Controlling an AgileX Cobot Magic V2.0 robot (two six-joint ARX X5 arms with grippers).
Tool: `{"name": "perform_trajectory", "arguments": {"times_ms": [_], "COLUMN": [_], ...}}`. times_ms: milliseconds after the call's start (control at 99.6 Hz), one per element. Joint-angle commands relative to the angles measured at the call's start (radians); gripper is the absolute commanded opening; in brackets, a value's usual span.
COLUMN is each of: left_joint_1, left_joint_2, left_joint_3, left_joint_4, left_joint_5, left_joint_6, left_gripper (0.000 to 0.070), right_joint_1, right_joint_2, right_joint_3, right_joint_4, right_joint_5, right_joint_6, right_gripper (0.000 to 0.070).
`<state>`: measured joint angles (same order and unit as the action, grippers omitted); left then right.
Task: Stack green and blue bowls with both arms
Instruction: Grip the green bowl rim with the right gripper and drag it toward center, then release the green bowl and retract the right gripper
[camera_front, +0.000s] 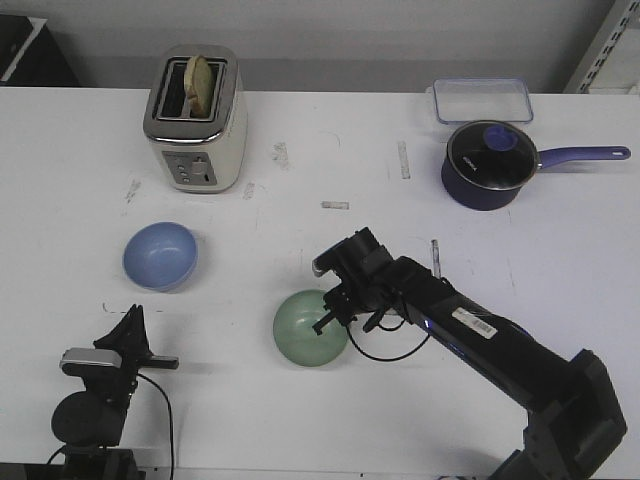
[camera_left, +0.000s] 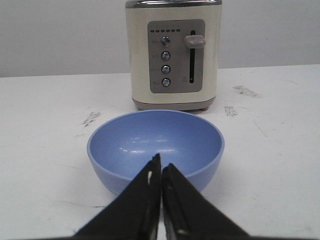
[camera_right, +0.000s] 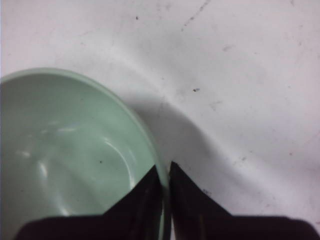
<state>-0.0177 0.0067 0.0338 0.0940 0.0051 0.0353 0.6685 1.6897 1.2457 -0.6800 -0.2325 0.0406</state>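
Note:
The pale green bowl (camera_front: 308, 330) stands near the table's middle front, and my right gripper (camera_front: 335, 312) is shut on its right rim. In the right wrist view the rim of the green bowl (camera_right: 65, 150) runs between the two fingers of the right gripper (camera_right: 164, 171), one finger inside and one outside. The blue bowl (camera_front: 160, 255) sits upright at the left, in front of the toaster. My left gripper (camera_front: 131, 322) hovers short of it, nearer the front edge. Seen from the left wrist, the left gripper (camera_left: 161, 164) is shut and empty, its tips pointing at the blue bowl (camera_left: 155, 137).
A cream toaster (camera_front: 195, 120) holding a slice of bread stands behind the blue bowl, also filling the left wrist view as the toaster (camera_left: 173, 55). A dark navy saucepan (camera_front: 487, 165) with a long handle and a clear plastic container (camera_front: 482, 100) are at the back right.

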Motion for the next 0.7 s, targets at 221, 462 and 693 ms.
{"name": "perform_trajectory", "arguments": {"times_ms": [221, 462, 693], "left_joint_1": [0.0, 0.0, 0.0], "left_joint_2": [-0.002, -0.002, -0.002], "left_joint_3": [-0.02, -0.02, -0.02], "left_joint_4": [0.012, 0.012, 0.012], "left_joint_5": [0.002, 0.002, 0.002], "left_joint_6": [0.002, 0.002, 0.002], "left_gripper": [0.0001, 0.0001, 0.0001], "right_joint_1": [0.01, -0.024, -0.145], "right_joint_2": [-0.016, -0.202, -0.448], "right_joint_3": [0.013, 0.013, 0.012], "right_joint_4": [0.001, 0.05, 0.048], "right_joint_5": [-0.013, 0.002, 0.104], "right_joint_6": [-0.017, -0.018, -0.033], "right_gripper": [0.0504, 0.0451, 0.0077]}}
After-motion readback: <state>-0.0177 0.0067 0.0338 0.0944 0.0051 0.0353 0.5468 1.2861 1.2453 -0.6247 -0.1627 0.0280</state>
